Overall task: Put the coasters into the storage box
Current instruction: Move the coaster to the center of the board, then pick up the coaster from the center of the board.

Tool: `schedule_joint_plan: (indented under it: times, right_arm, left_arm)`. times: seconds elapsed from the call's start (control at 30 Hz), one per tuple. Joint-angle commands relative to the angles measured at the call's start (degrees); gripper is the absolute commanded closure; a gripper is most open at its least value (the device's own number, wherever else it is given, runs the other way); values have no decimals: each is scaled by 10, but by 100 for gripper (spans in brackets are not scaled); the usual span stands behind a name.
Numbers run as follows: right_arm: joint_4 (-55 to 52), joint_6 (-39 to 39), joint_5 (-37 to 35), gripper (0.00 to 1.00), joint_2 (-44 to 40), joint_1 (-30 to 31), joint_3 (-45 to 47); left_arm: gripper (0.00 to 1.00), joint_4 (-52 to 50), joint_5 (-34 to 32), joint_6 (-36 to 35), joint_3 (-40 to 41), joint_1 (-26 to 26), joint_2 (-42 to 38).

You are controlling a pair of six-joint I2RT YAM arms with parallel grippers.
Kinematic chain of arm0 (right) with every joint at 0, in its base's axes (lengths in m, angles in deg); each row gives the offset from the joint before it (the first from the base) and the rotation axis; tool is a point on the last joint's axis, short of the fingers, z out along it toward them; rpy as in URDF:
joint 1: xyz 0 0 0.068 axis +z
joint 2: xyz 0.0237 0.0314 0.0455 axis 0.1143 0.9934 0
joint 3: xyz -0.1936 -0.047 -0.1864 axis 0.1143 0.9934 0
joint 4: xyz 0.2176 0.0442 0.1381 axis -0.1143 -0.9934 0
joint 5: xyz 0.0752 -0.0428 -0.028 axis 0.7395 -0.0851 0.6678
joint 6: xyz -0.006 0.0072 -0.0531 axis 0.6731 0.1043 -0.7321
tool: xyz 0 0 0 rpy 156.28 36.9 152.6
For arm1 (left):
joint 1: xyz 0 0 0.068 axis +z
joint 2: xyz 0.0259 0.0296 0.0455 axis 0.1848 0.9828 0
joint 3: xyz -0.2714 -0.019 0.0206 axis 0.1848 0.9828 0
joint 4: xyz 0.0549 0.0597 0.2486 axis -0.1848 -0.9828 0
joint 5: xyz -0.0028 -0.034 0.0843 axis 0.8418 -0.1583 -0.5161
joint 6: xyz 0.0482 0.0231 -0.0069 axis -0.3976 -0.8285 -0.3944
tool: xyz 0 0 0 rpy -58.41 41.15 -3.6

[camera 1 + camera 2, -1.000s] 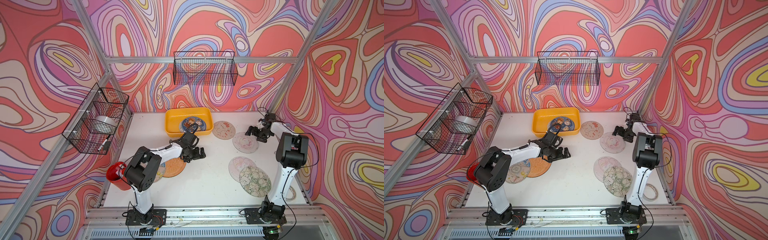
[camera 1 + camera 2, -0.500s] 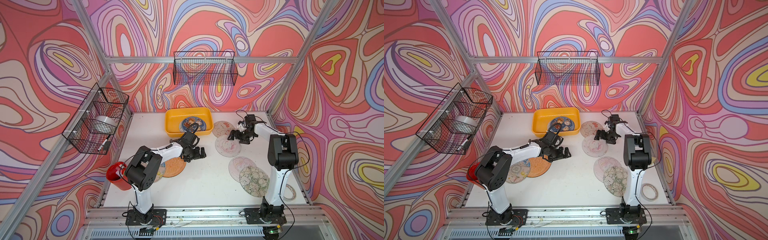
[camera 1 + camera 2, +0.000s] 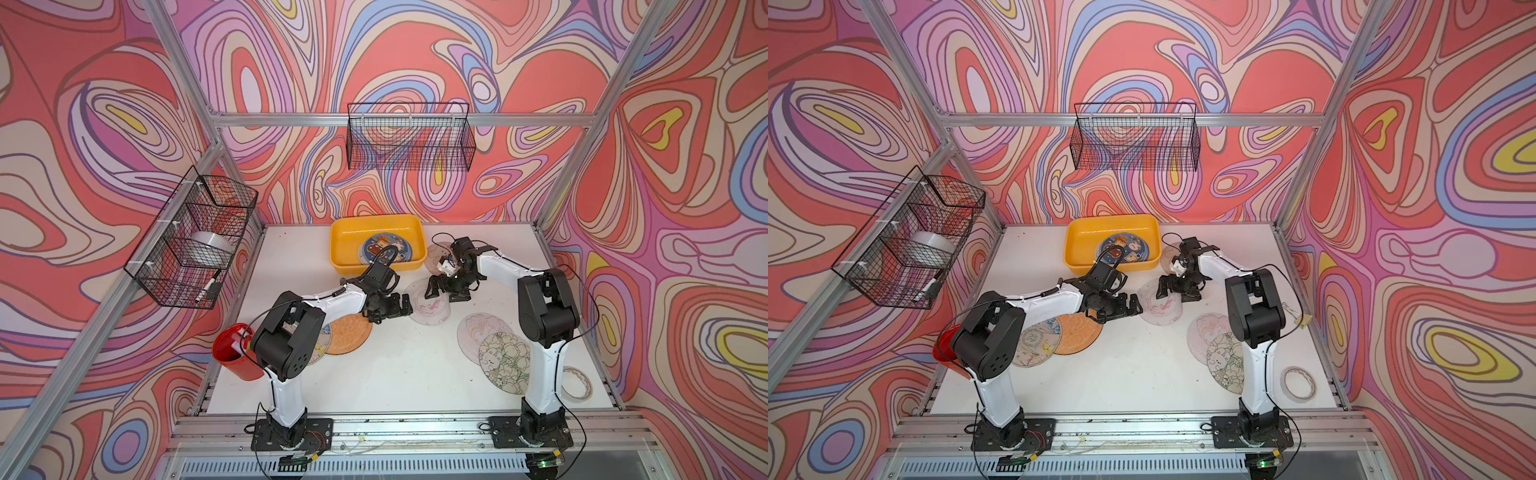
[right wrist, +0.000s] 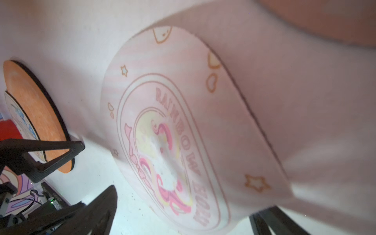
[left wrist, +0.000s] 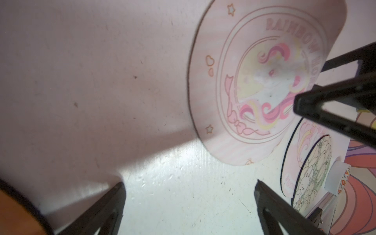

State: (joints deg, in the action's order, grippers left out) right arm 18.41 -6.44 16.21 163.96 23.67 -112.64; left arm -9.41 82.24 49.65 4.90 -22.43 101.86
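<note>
The yellow storage box (image 3: 348, 241) (image 3: 1077, 243) stands at the back of the table with a blue coaster (image 3: 385, 249) in it. A pink unicorn coaster (image 3: 430, 305) (image 3: 1160, 309) (image 5: 254, 91) (image 4: 173, 132) is tilted and bowed up mid-table between my two grippers. My right gripper (image 3: 445, 294) (image 3: 1179, 291) (image 4: 183, 203) is open and low over that coaster's far edge, its fingers either side of it. My left gripper (image 3: 399, 307) (image 3: 1131, 308) (image 5: 189, 185) is open just left of the coaster, with only bare table between its fingers.
An orange coaster (image 3: 347, 334) overlaps a cream coaster (image 3: 1034, 340) under my left arm. A pink coaster (image 3: 478, 334) and a floral coaster (image 3: 505, 361) lie by the right arm; another coaster (image 3: 436, 251) sits beside the box. Red pot (image 3: 232, 355), tape ring (image 3: 575, 382), wire baskets (image 3: 409, 137).
My right arm has swung from the back right towards the middle, and the pink unicorn coaster has slid left with it, up to my left gripper. The left arm has barely moved.
</note>
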Motion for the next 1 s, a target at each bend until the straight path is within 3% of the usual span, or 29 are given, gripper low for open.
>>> schedule_joint_plan:
  times: [0.0,0.2,0.6,0.97]
  right_arm:
    - [-46,0,-10,2,14,23,-2]
    - [-30,7,-73,2,-14,8,7]
    - [29,14,-90,8,3,-29,19]
    - [80,50,-43,33,-2,-26,72]
  left_arm:
    - [0,-24,-21,-7,-11,-4,6]
    - [2,-29,-47,-6,-22,-4,18]
    - [17,-50,-99,-13,-102,-4,84]
    - [29,-61,-92,-14,-130,-21,121]
